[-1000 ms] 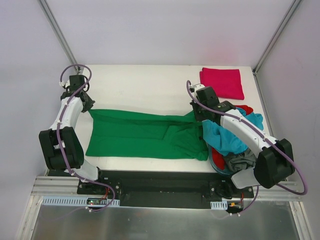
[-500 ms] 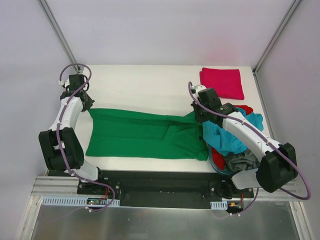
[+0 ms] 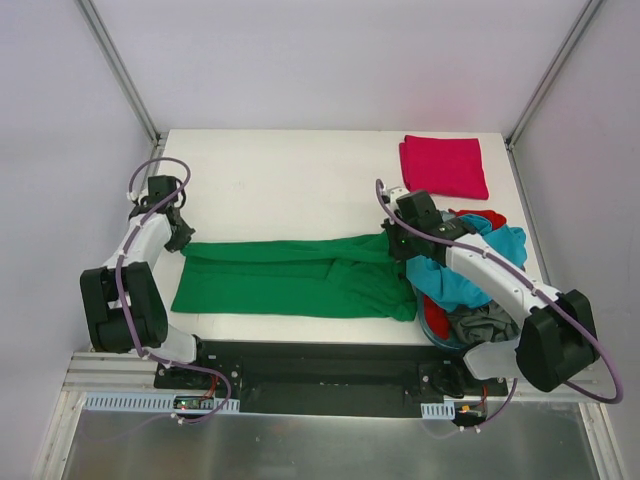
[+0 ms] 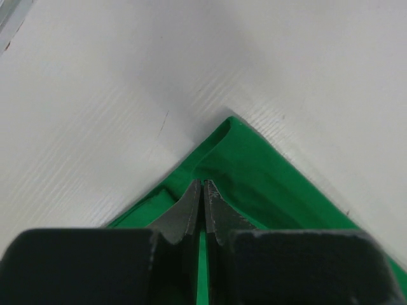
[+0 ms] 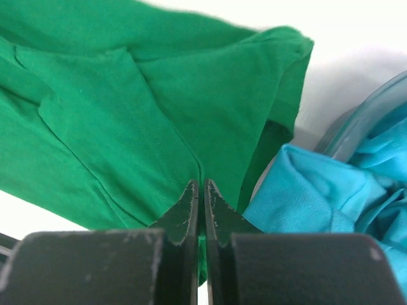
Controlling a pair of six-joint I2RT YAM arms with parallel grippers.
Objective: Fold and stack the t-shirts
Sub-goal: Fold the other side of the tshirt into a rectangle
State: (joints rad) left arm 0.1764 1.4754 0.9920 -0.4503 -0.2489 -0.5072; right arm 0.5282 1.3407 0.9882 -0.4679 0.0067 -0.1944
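Top external: left gripper clenched on green t-shirt, far-left corner. The shirt is stretched across the near table. Right gripper pinches its far-right edge, beside the teal t-shirt. Risk: uneven pull skews the fold, or the sleeve snags teal cloth.

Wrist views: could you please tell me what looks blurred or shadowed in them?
Left wrist: the dark housing of the left gripper is soft near the lens, the green t-shirt corner sharp, a faint shadow on the table beyond it. Right wrist: the right gripper housing equally soft, the shirt's folds crisp, the teal t-shirt slightly soft; no glare.
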